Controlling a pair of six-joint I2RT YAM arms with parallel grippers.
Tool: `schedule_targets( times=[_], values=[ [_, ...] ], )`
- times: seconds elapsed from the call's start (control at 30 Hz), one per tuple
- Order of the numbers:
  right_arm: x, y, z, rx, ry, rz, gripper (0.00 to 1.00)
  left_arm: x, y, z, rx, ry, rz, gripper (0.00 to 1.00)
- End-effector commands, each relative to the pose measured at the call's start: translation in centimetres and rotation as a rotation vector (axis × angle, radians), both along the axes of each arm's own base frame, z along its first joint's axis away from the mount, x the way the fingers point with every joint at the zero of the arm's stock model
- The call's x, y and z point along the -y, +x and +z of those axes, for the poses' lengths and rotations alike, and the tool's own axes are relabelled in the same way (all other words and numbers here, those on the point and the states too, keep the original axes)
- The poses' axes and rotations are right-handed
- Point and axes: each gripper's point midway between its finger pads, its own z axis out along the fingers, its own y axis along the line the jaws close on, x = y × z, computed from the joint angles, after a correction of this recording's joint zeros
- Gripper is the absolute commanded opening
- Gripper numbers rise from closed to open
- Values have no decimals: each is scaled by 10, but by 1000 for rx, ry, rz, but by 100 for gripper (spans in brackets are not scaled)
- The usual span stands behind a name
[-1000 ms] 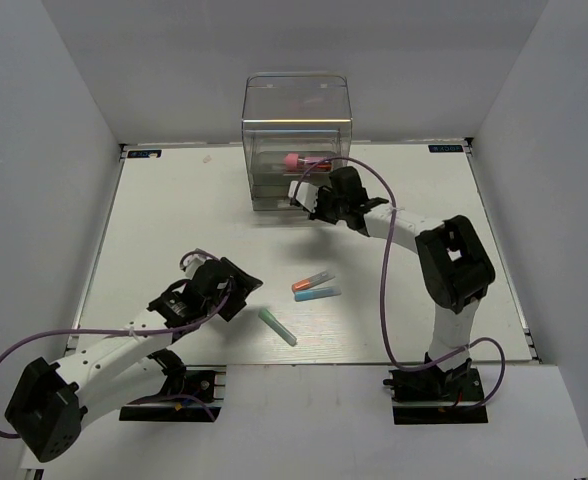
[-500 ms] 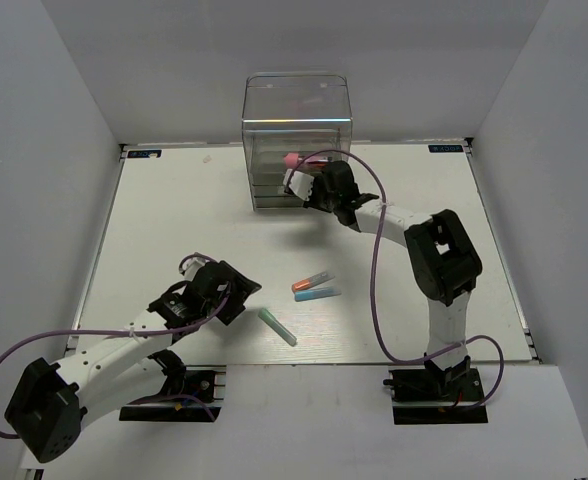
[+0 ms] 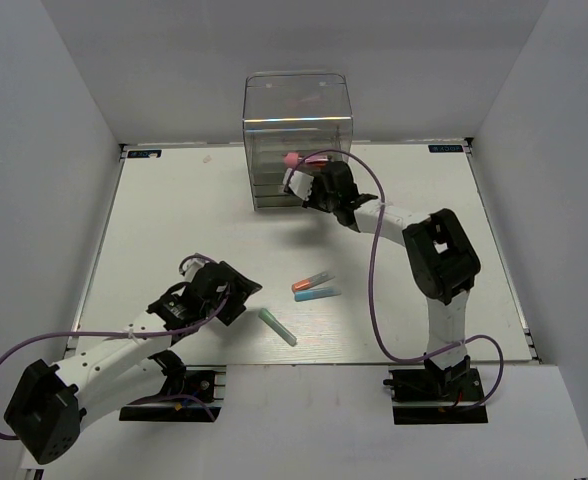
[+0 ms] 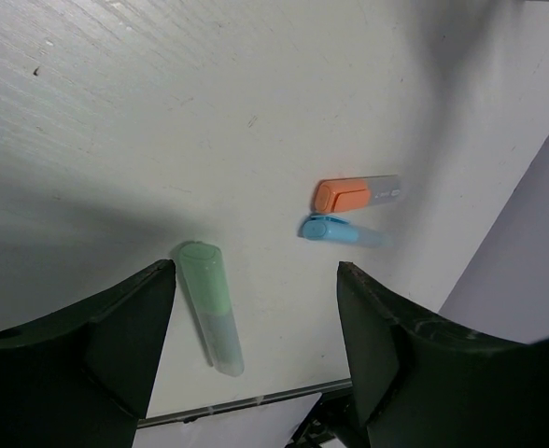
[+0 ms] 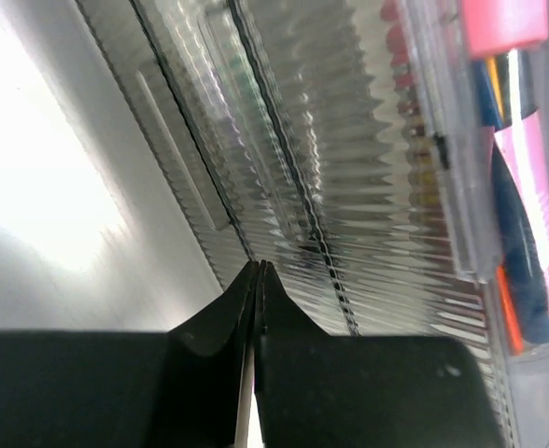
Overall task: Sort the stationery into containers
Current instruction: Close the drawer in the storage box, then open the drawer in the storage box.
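The pink marker (image 3: 292, 158) is already lying in the clear organiser (image 3: 296, 115), where the right gripper (image 3: 299, 186), clenched on nothing, is standing against the drawer fronts. The orange-capped marker (image 3: 312, 282), light blue marker (image 3: 319, 295) and green marker (image 3: 278, 327) are waiting near the released left gripper (image 3: 242, 296).

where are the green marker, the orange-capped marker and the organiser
green marker (image 4: 211, 308), left wrist view, mid-length, where the green cap ends
orange-capped marker (image 4: 352, 194), left wrist view, on the orange cap
organiser (image 3: 296, 140), top external view, on the clear front wall of the top compartment
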Motion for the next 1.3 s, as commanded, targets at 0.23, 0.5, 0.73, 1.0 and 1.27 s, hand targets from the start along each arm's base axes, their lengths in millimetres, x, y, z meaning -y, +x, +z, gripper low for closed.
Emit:
schedule_targets(
  times=[0.23,0.5,0.73,1.0,1.27],
  values=[
    [-12,-101,35,-192,289,203,51,33,45,26,215,-161,17,73],
    [29,-169,15,-444,368,127,0,65,119,41,366,-183,78,28],
    [60,-225,8,-449,377,158,21,111,192,56,461,-337,78,21],
    [79,-250,8,-406,400,131,31,111,245,28,443,-367,178,57],
    [87,-254,8,-391,412,112,32,116,279,20,463,-375,219,57]
  ],
)
